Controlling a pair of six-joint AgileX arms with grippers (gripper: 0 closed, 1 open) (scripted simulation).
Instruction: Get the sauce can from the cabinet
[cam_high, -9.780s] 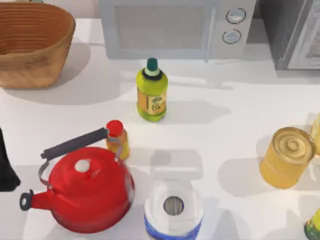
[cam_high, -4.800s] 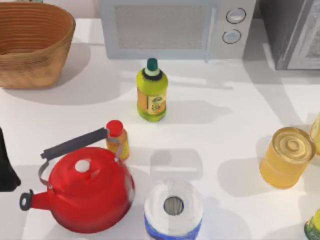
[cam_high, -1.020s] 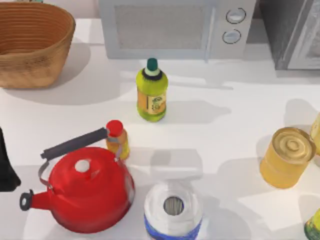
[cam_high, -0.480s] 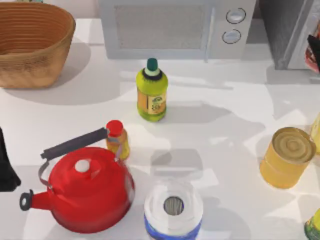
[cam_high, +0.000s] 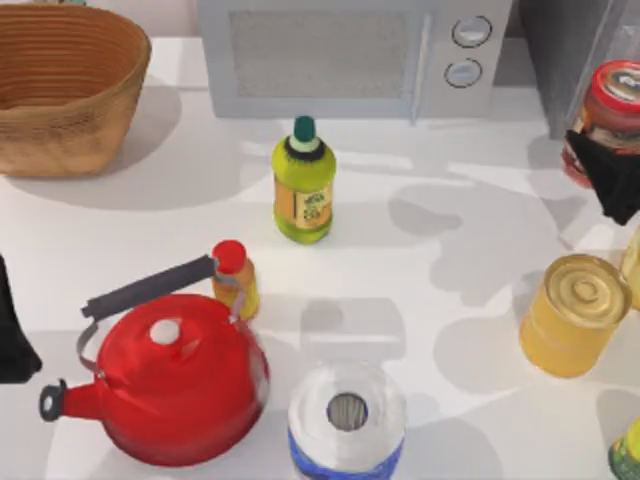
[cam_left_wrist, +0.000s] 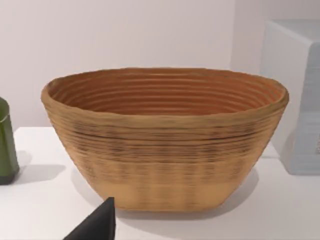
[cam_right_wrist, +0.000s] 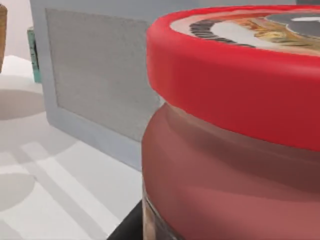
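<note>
Right tool (cam_high: 612, 170) at the top view's far right edge, in front of the cabinet (cam_high: 575, 60), pinching the sauce can (cam_high: 608, 115). Dark finger (cam_high: 600, 165) wraps the can's lower body; rest of the arm is cut off by the frame edge, so its pose past the tool can't be read. Can is off the worktop (cam_high: 430, 250), near the cabinet's pale door panel (cam_high: 618, 50), above the yellow can (cam_high: 572, 315). Can about upright, long axis roughly vertical, red-rimmed printed lid facing up toward the top camera, leaning slightly. Right wrist view: the can (cam_right_wrist: 235, 150) very close, red rim on top, reddish-brown body below, microwave (cam_right_wrist: 100, 75) behind it, a dark bit of the tool (cam_right_wrist: 127, 227) at the can's base.

Left arm parked at the top view's left edge, dark part (cam_high: 12, 330) beside the red kettle (cam_high: 170, 385). Left wrist view: one dark fingertip (cam_left_wrist: 97, 225) in front of the wicker basket (cam_left_wrist: 165, 140); can't tell if that tool is spread or closed.

Elsewhere on the worktop: green bottle (cam_high: 303, 185) mid-table, small red-capped yellow bottle (cam_high: 235, 278) touching the kettle handle, paper roll (cam_high: 347, 420) at the near edge, microwave (cam_high: 350, 55) at the back.
</note>
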